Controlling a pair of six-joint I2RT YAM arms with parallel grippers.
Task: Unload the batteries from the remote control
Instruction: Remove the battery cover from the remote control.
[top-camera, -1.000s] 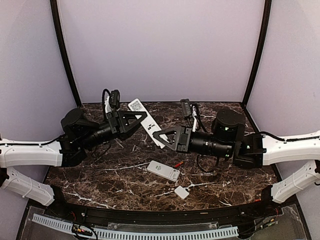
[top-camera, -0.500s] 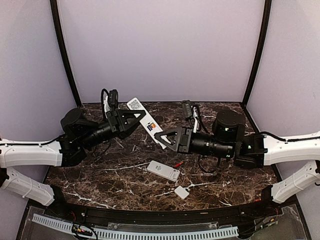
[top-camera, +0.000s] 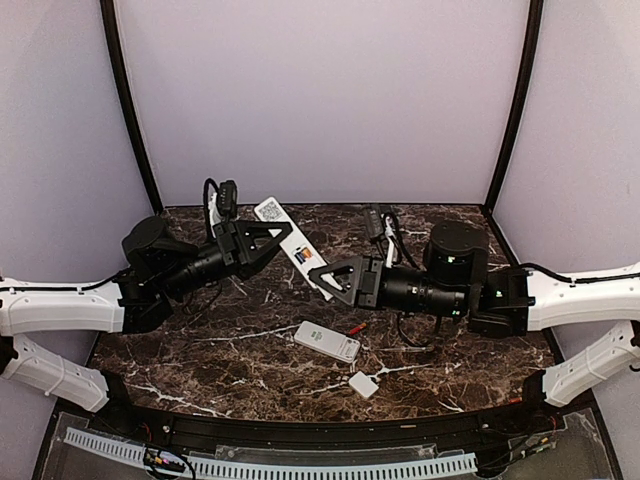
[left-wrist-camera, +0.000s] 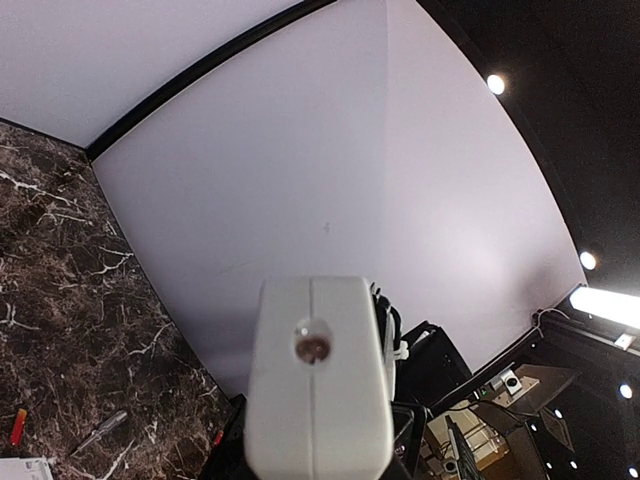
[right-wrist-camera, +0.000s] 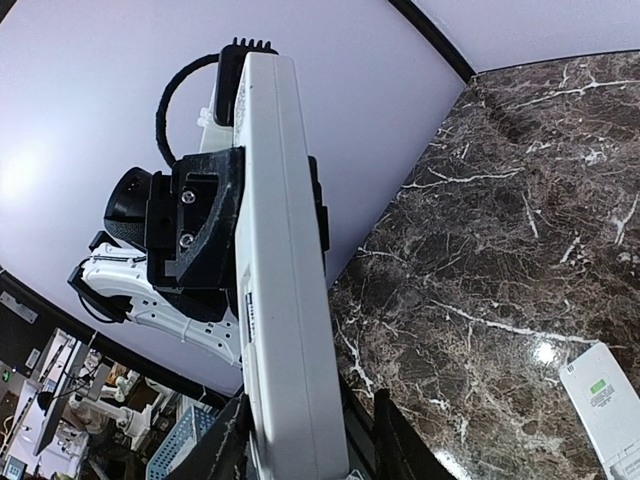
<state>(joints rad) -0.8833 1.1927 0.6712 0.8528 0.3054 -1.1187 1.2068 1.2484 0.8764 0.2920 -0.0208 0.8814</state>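
Note:
A long white remote (top-camera: 296, 250) is held in the air between both grippers. My left gripper (top-camera: 262, 240) is shut on its far end. My right gripper (top-camera: 325, 276) is partly open around its near end. In the right wrist view the remote (right-wrist-camera: 285, 300) runs up from between my fingers (right-wrist-camera: 228, 440) to the left gripper (right-wrist-camera: 200, 225). The left wrist view shows the remote end-on (left-wrist-camera: 320, 380), hiding the fingers. A red battery (top-camera: 356, 328) lies on the table; the left wrist view shows it (left-wrist-camera: 18, 425) beside a greyish battery (left-wrist-camera: 100, 432).
A second white remote (top-camera: 327, 341) lies flat on the marble table (top-camera: 200, 360), also seen in the right wrist view (right-wrist-camera: 602, 400). A small flat white cover (top-camera: 364, 384) lies nearer the front edge. Walls close the back and sides.
The held remote's battery cover has slid open, so the orange and dark batteries in it now show. Both arms have barely shifted. Things on the table have not moved.

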